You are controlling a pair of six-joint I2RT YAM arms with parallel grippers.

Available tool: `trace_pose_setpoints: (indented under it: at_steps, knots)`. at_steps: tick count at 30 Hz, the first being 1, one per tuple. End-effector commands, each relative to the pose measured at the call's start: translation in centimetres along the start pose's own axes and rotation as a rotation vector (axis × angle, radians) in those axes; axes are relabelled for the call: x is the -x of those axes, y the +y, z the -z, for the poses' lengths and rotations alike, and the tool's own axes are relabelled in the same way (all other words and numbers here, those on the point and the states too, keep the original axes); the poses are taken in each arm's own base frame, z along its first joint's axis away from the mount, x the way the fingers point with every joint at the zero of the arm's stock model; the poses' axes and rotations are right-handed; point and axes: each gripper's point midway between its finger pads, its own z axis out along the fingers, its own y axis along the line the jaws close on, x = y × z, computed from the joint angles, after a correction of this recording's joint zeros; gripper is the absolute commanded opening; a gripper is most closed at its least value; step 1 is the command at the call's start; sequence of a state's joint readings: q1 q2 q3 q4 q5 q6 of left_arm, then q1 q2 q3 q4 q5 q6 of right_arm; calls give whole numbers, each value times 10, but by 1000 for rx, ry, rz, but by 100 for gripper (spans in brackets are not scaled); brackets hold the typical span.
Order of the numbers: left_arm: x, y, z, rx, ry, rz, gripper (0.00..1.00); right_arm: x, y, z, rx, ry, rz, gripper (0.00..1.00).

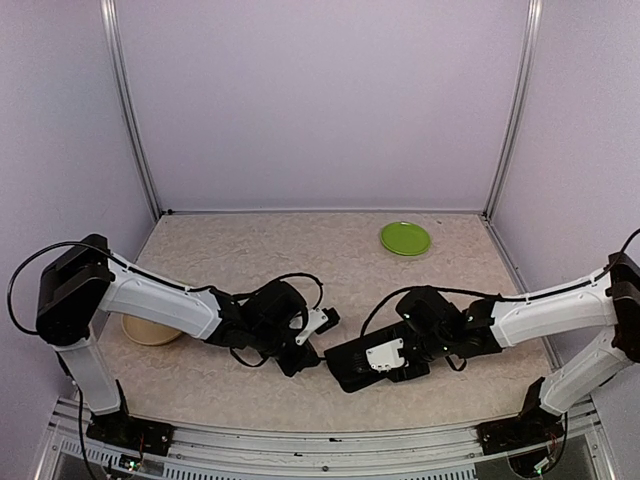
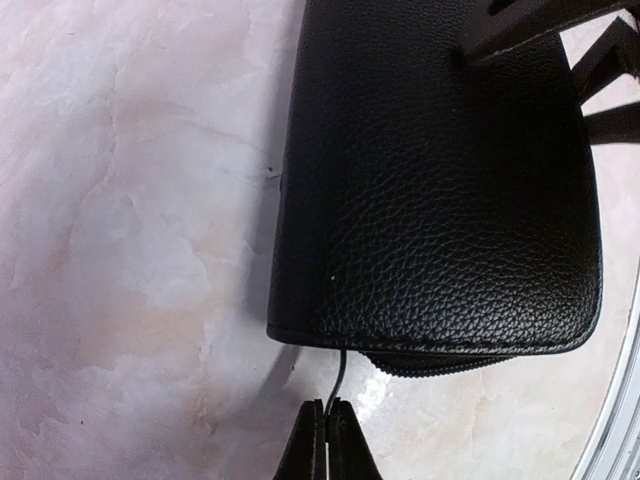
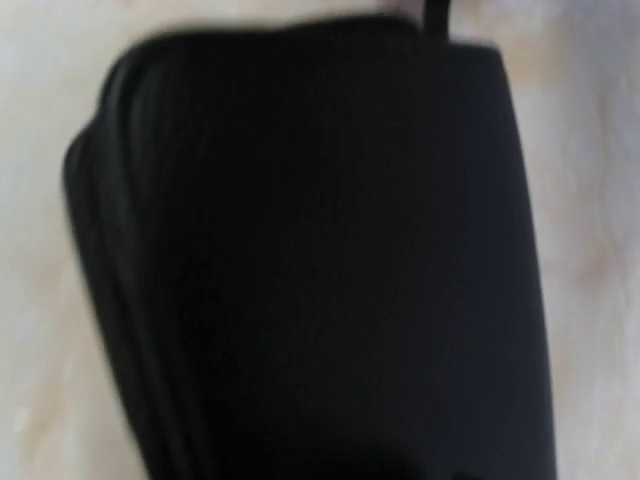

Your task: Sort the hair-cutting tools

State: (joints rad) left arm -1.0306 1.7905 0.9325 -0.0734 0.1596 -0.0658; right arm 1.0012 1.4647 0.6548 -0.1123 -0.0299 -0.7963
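No scissors or hair clips show in any view. A large flat black leather case (image 1: pixel 352 372) lies at the table's near middle; it fills the left wrist view (image 2: pixel 440 200) and the blurred right wrist view (image 3: pixel 320 260). My left gripper (image 2: pixel 328 408) is shut on a thin black cord (image 2: pixel 340 375) that comes out of the case's zipper edge; in the top view it (image 1: pixel 318 357) sits at the case's left end. My right gripper (image 1: pixel 388 356) is low over the case's top. Its fingers are about half open, but I cannot tell whether they are moving.
A green plate (image 1: pixel 405 238) lies at the back right. A tan bowl (image 1: pixel 150 328) sits at the left, partly behind the left arm. A metal rail (image 2: pixel 618 400) runs along the table's edge near the case. Metal posts stand at the back corners.
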Motion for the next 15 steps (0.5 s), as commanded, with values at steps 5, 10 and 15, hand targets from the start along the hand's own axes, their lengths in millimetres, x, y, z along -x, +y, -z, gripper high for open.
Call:
trace_pose_setpoints:
  at_steps: [5, 10, 15]
  knots:
    - [25, 10, 9, 1, -65, 37, 0, 9, 8, 13, 65, 3, 62, 60]
    - [24, 10, 5, -7, -59, 39, 0, 23, 13, 0, 36, -4, 125, 61]
    - [22, 14, 4, -4, -57, 46, 0, 38, -3, -13, -63, -4, 132, 62]
